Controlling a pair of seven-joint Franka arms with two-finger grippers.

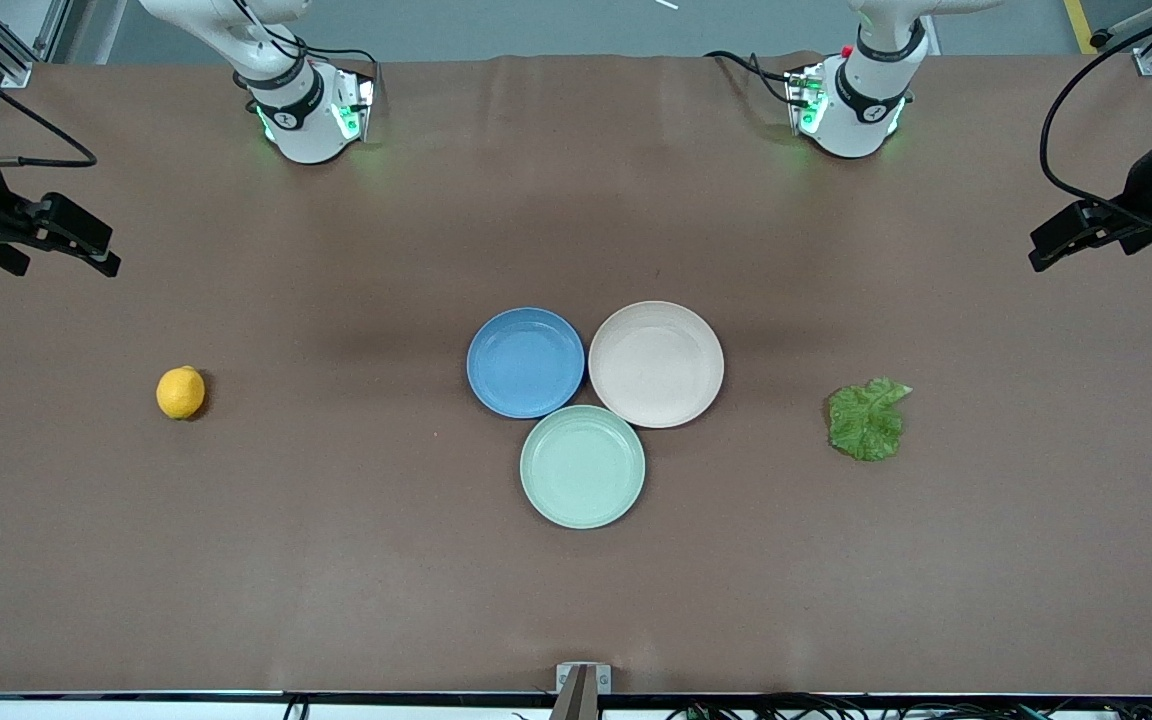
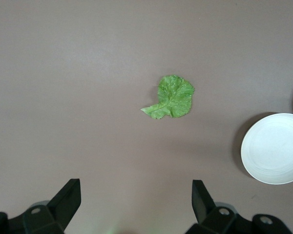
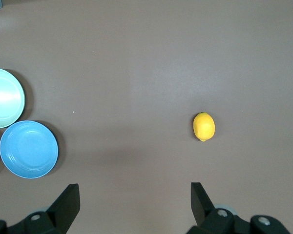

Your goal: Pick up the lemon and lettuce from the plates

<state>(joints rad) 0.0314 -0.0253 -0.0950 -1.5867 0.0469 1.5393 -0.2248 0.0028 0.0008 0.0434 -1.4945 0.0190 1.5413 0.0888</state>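
The lemon (image 1: pixel 180 392) lies on the bare brown table toward the right arm's end; it also shows in the right wrist view (image 3: pixel 204 126). The lettuce (image 1: pixel 867 420) lies flat on the table toward the left arm's end, and shows in the left wrist view (image 2: pixel 173 97). The blue plate (image 1: pixel 525 362) and the beige plate (image 1: pixel 656 363) sit side by side mid-table, both with nothing on them. My right gripper (image 1: pixel 101 250) (image 3: pixel 135 190) is open and empty, raised at its end of the table. My left gripper (image 1: pixel 1046 250) (image 2: pixel 136 187) is open and empty, raised at its end.
A mint-green plate (image 1: pixel 583 466) with nothing on it touches both other plates and is nearer to the front camera. The arm bases (image 1: pixel 311 110) (image 1: pixel 851 105) stand along the table's back edge. A small metal bracket (image 1: pixel 582 680) sits at the front edge.
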